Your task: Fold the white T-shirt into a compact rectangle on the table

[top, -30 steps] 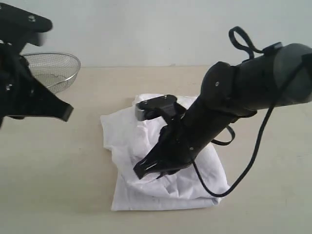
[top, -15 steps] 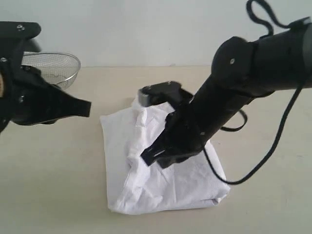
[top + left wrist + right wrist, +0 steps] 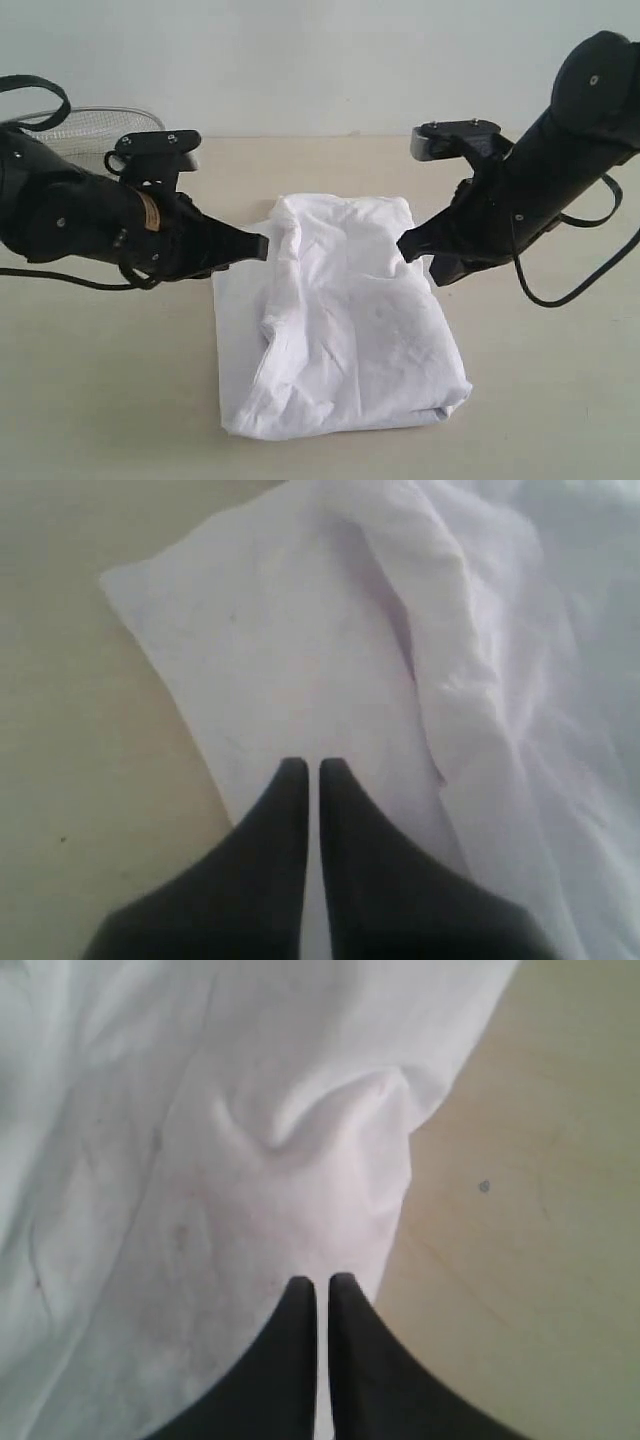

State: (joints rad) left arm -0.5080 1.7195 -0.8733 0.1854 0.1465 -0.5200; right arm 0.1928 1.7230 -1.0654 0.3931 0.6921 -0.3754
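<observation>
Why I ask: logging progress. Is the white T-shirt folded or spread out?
Folded: the white T-shirt lies on the table as a rumpled, roughly rectangular bundle with layered edges, no sleeves spread.

T-shirt on table; basket behind, far left.

Likely robotics lab: plain beige counter, blank pale wall behind, black cabled left arm and right arm, wire-mesh basket at back.
</observation>
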